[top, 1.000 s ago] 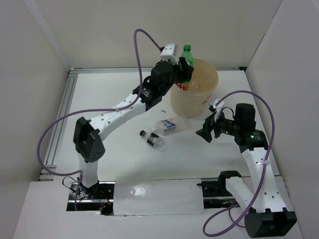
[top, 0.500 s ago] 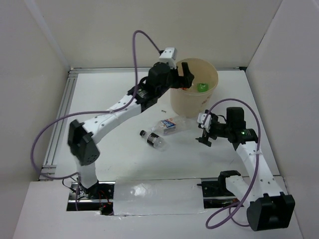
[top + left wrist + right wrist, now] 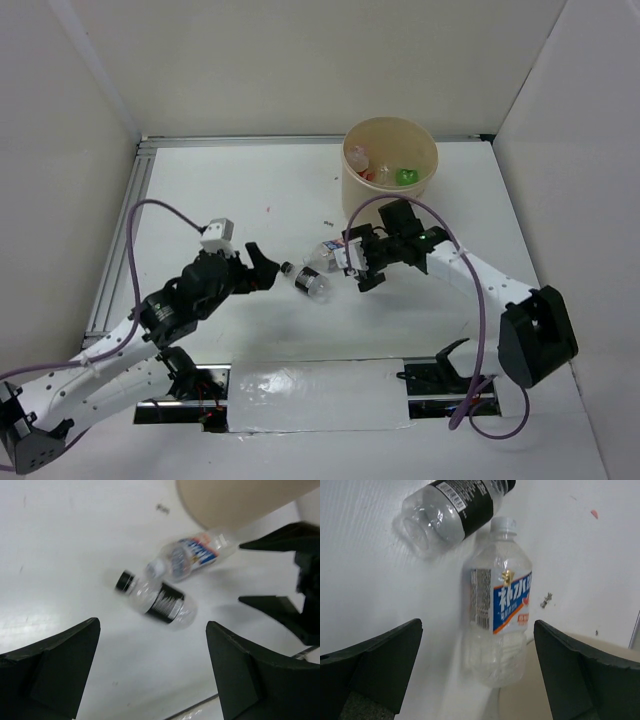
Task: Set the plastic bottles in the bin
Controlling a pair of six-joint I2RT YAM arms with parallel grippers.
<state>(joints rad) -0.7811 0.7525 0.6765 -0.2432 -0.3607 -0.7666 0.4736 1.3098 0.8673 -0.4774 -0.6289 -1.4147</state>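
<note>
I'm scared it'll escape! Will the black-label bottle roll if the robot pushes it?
Probably: the black-label bottle lies on its round side on the flat table, so it may roll. It looks empty, so likely light and squashy.

Two bottles lie on the desk [image 3: 220, 180]: one dark-label bottle [image 3: 312, 283] and one blue-white bottle [image 3: 336, 253]. One bin [image 3: 353, 203] stands at the back, a little right of centre (inside, one green bottle [image 3: 406, 176] shows, plus clear ones too jumbled to count). Two grippers: left gripper [image 3: 260, 268], right gripper [image 3: 359, 262].
</note>
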